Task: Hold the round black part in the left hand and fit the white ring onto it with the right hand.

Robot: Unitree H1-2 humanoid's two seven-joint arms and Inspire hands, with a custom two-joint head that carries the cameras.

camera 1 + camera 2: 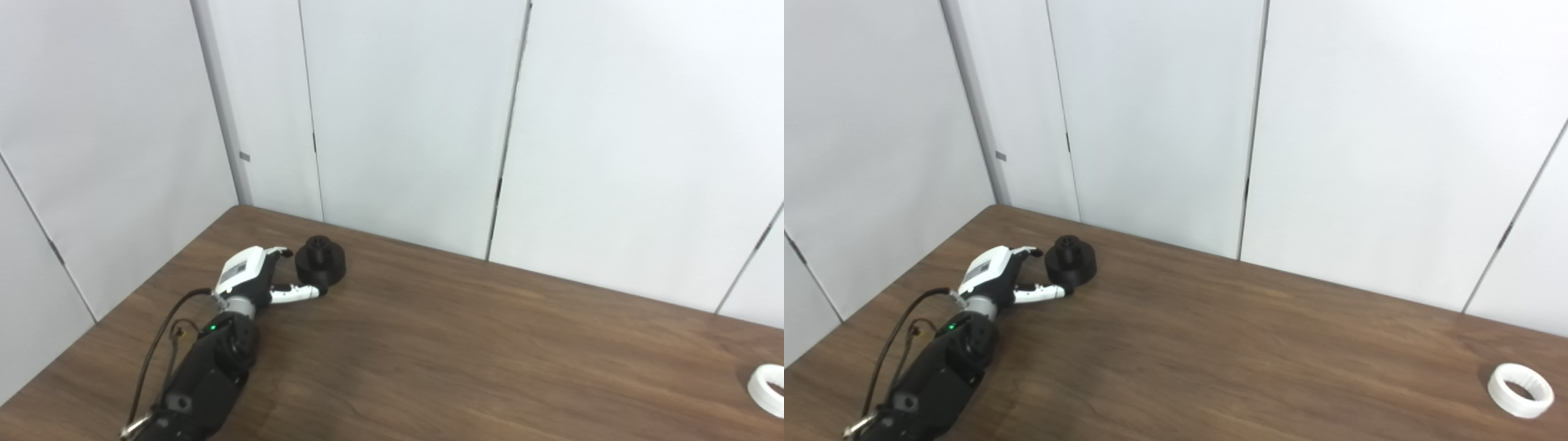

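Note:
The round black part stands on the brown table near its far left corner, a small hub on top. My left hand lies just left of it, fingers spread and open. Its thumb reaches along the front of the part and touches or nearly touches it, while the fingers point at the part's left side. The part rests on the table, not lifted. The white ring lies flat near the table's right edge, far from the black part. My right hand is out of view.
White wall panels close off the table at the back and left. A black cable loops beside my left forearm. A wide stretch of tabletop separates the black part from the ring.

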